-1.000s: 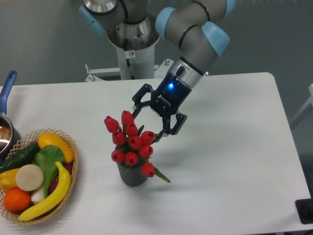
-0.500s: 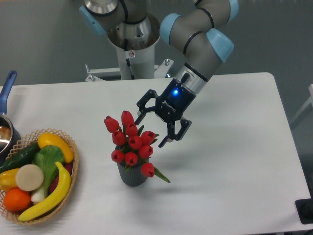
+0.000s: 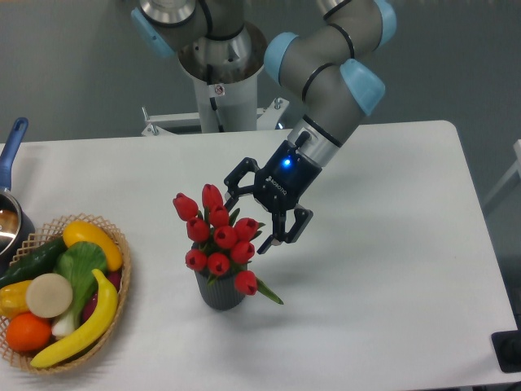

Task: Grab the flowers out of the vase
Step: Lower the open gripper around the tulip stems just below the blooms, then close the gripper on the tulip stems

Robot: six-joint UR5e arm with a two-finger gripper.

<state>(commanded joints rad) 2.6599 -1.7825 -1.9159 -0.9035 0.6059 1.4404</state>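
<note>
The gripper (image 3: 248,220), jaws spread, hangs against the flowers' (image 3: 216,235) upper right edge; the vase (image 3: 219,291) stands mid-surface (image 3: 391,244), basket (image 3: 114,281) well left.

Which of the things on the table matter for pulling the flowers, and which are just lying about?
Belongs to the job:
flowers
vase
gripper, open beside the buds

Just lying about:
wicker basket of fruit and vegetables
blue-handled pot
</note>
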